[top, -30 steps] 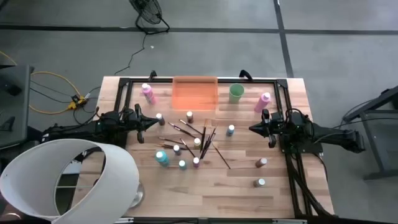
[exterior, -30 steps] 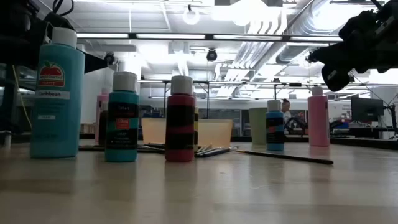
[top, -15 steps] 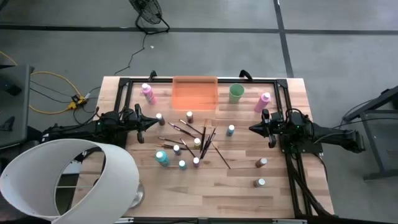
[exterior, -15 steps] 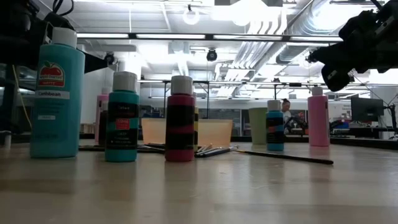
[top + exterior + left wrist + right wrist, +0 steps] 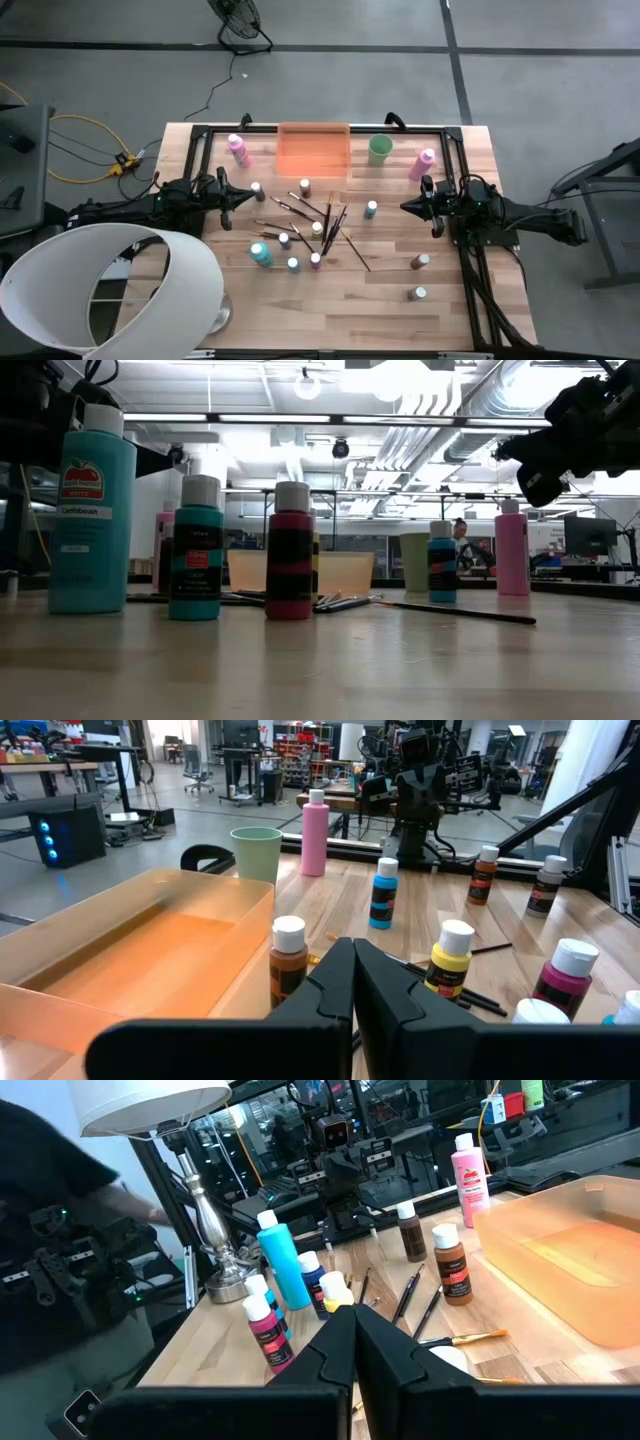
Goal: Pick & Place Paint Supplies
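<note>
Both claws clenched, holding nothing: left gripper (image 5: 250, 194) at the table's left side, right gripper (image 5: 405, 207) at its right. Paintbrushes (image 5: 325, 222) lie scattered mid-table among small paint bottles (image 5: 292, 264); tall teal bottle (image 5: 260, 254) near-left. Two pink bottles (image 5: 238, 149) at far edge flank the orange tray (image 5: 313, 150) and green cup (image 5: 379, 149).

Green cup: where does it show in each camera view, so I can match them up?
High view: green cup at the table's far edge, just right of the orange tray.
Low view: cup at the back, just right of the tray.
Left wrist view: cup stands past the tray.
Right wrist view: cup not in it; the tray shows.
Shared landmark: the orange tray.
</note>
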